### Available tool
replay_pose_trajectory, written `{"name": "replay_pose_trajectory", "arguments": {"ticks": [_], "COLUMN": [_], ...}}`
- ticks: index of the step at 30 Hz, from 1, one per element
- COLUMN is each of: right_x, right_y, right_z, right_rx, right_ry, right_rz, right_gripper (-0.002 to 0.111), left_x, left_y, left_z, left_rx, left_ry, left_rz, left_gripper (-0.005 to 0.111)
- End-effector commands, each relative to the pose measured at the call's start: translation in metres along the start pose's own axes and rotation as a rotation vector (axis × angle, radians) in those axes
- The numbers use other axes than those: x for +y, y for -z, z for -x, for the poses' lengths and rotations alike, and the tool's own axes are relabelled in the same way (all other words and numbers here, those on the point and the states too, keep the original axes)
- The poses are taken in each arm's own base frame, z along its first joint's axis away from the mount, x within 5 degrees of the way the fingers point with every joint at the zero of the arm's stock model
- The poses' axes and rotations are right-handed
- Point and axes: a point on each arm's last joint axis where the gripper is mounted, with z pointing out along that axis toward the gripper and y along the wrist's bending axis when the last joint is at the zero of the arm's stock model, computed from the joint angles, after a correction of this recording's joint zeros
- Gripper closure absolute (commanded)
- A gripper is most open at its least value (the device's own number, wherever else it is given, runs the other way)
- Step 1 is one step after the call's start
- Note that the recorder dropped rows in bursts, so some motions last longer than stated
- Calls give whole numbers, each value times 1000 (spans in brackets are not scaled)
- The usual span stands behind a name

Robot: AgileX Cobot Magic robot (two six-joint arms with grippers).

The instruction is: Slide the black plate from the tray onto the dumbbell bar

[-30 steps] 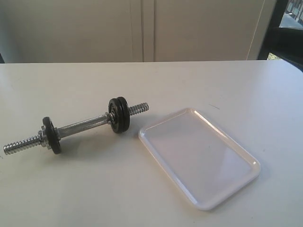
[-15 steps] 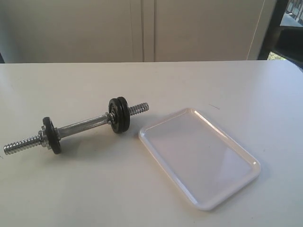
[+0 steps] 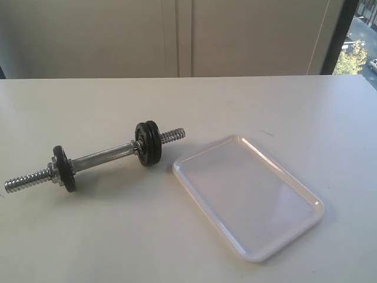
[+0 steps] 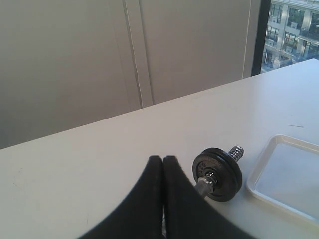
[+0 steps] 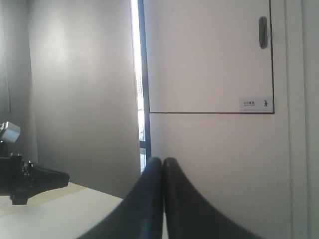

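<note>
The chrome dumbbell bar [image 3: 103, 156] lies on the white table, left of the tray. Two dark discs sit pressed together near its right threaded end. The outer, deeper black one is the black plate [image 3: 155, 146], upright on the bar. In the left wrist view the same pair [image 4: 219, 173] stands on the bar beside the tray. The glossy white tray [image 3: 250, 194] holds nothing. My left gripper [image 4: 163, 159] is shut and empty, raised above the table short of the discs. Held high facing a wall, my right gripper [image 5: 163, 162] is shut and empty. Neither gripper shows in the exterior view.
A third dark disc [image 3: 63, 168] with a nut sits near the bar's left threaded end [image 3: 23, 181]. The tray [image 4: 294, 174] lies beside the bar's right end. Pale cabinets stand behind the table. Another black arm part [image 5: 22, 178] shows at the right wrist view's edge.
The dark arm shape at the exterior view's upper right corner has moved out of view. The bar, discs and tray have not moved.
</note>
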Motion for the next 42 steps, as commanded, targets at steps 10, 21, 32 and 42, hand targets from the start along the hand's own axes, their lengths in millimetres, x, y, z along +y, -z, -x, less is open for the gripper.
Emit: {"name": "replay_pose_trajectory", "arguments": {"ticks": [10, 21, 32, 42], "right_x": [-45, -79, -84, -75], "right_y": [21, 43, 55, 49], "right_z": [-51, -121, -178, -180], "right_rx": [322, 412, 570, 565], "right_ry": [-88, 105, 117, 57], "right_rz": [-517, -738, -699, -523], "right_gripper": [108, 108, 108, 108], "left_x": [-1, -1, -1, -1], "left_y": [1, 1, 1, 1], "left_z": [-1, -1, -1, -1], "left_rx": [-3, -3, -3, -3], "left_ry": [24, 24, 24, 24], "left_rz": [-3, -3, -3, -3], "left_gripper": [107, 107, 107, 107]}}
